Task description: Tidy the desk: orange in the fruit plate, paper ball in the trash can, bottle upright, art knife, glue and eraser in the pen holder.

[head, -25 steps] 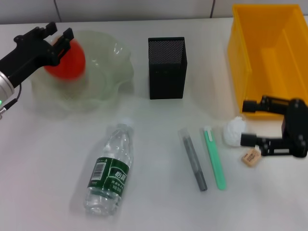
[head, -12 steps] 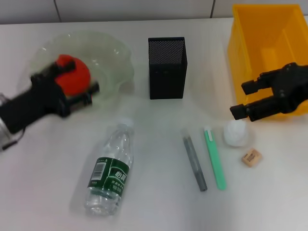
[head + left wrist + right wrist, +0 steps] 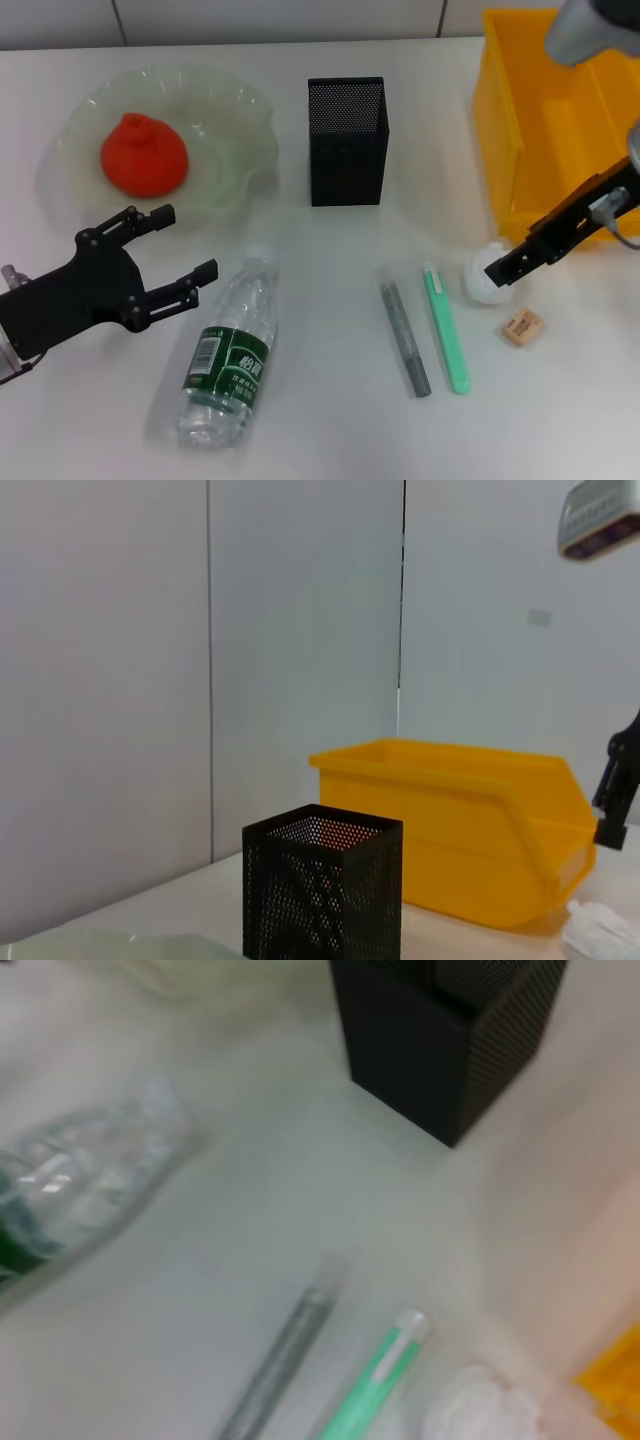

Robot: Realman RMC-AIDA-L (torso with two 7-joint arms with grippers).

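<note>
orange point(image 3: 144, 155) sits in the fruit plate point(image 3: 235, 150), knob up, nothing touching it; left gripper point(image 3: 178, 252) is off the plate on the near side, between the plate and the bottle point(image 3: 229, 352) — fingers spread wide, nothing held, one finger close to the bottle's shoulder; can't tell if it touches.

bottle lies on its side on the table point(image 3: 320, 420), white cap toward the plate, green label up.

pen holder point(image 3: 347, 140) stands upright mid-table; left wrist view shows it too point(image 3: 322, 895) with the trash can point(image 3: 470, 825) behind it.

trash can point(image 3: 555, 120) is at the far right edge; right arm comes down over its front wall; right gripper point(image 3: 520, 258) shows one dark finger with its tip at the paper ball point(image 3: 487, 281) — how far its jaws are apart I can't tell, but they don't hold the ball.

paper ball is on the table just in front of the trash can, by the top end of the green art knife point(image 3: 446, 328); eraser point(image 3: 523, 327) lies just nearer than the ball, apart from it.

art knife and the grey glue stick point(image 3: 404, 338) lie side by side, roughly parallel, between bottle and eraser, not touching each other; right wrist view shows both — glue stick point(image 3: 280, 1360), art knife point(image 3: 372, 1380) — plus the ball point(image 3: 478, 1412), blurred.
</note>
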